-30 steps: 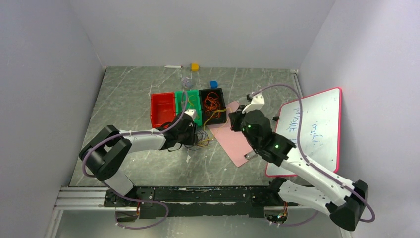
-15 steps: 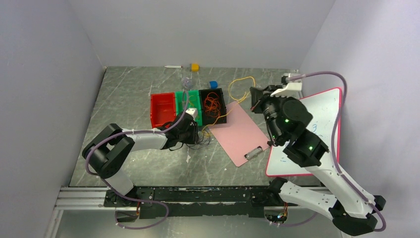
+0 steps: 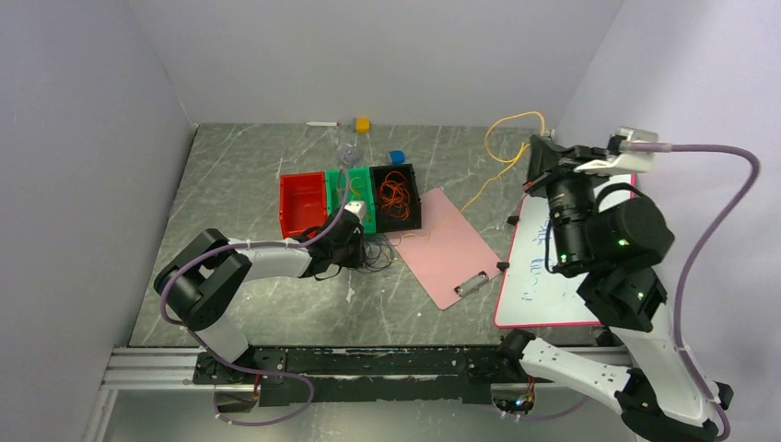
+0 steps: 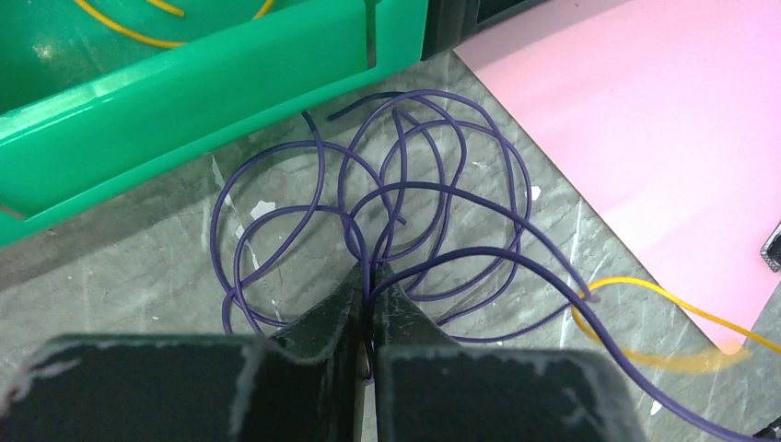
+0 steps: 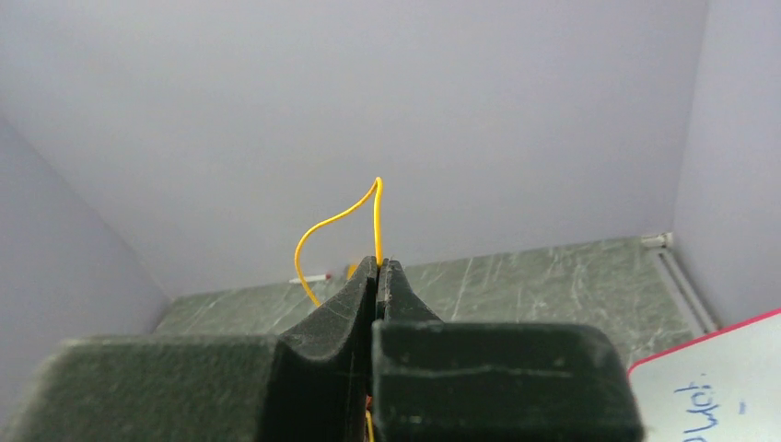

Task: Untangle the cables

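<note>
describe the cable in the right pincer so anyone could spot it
Start at the red-framed whiteboard on the right. At its far end the right pincer pinches a thin yellow cable trailing to the pink clipboard. It alone hangs in air.

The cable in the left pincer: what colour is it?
Dark purple cable, pinched in the left pincer; the left wrist view shows it best.

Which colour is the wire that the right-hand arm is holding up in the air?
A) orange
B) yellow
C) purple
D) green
B: the right gripper is shut on a yellow cable looping above its fingertips; the purple cables are down in the left gripper.
</note>
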### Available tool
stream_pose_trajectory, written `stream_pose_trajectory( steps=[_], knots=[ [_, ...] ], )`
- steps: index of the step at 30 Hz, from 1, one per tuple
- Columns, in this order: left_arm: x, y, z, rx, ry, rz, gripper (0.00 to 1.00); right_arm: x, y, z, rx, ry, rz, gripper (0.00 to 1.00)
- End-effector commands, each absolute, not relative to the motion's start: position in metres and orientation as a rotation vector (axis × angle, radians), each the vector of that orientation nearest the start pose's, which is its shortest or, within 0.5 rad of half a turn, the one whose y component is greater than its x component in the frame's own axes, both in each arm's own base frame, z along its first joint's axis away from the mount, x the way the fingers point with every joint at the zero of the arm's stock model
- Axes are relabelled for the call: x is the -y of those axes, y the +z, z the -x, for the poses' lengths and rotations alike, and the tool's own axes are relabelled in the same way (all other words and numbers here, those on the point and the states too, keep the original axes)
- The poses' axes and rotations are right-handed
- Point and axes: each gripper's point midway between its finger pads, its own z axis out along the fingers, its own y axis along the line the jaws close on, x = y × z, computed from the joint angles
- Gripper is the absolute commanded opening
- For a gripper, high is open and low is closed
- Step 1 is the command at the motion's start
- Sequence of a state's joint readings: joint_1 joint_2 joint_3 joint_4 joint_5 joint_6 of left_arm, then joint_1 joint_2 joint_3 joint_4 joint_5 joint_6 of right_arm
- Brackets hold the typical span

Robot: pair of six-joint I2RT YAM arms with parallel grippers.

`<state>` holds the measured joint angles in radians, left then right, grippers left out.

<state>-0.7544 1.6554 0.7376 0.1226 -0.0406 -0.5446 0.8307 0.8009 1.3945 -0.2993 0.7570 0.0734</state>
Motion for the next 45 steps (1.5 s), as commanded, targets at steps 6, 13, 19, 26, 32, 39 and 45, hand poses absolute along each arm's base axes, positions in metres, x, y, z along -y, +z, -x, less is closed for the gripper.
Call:
stream_pose_trajectory(
  steps=[6,13,19,26,32,39,45],
  knots=[
    [0.239,-0.037,-0.234,-2.643,-0.396,-0.263,0.07,-0.01,0.567,-0.196,-1.21,0.156,-0.256,0.0],
    [0.237,-0.042,-0.231,-2.658,-0.384,-0.252,0.07,0.025,0.598,-0.178,-1.138,0.06,-0.292,0.0],
    [0.235,-0.046,-0.231,-2.67,-0.369,-0.242,0.07,0.045,0.619,-0.164,-1.074,0.024,-0.32,0.0],
    [0.233,-0.052,-0.229,-2.683,-0.355,-0.242,0.07,0.052,0.637,-0.159,-1.051,-0.036,-0.299,0.0],
    [0.229,-0.054,-0.226,-2.688,-0.343,-0.234,0.07,0.07,0.658,-0.144,-0.988,-0.042,-0.321,0.0],
    [0.239,-0.041,-0.227,-2.65,-0.427,-0.282,0.07,0.034,0.651,-0.163,-1.04,0.016,-0.212,0.0],
    [0.242,-0.006,-0.222,-2.557,-0.44,-0.356,0.07,-0.006,0.636,-0.185,-1.107,0.061,-0.105,0.0]
  ],
)
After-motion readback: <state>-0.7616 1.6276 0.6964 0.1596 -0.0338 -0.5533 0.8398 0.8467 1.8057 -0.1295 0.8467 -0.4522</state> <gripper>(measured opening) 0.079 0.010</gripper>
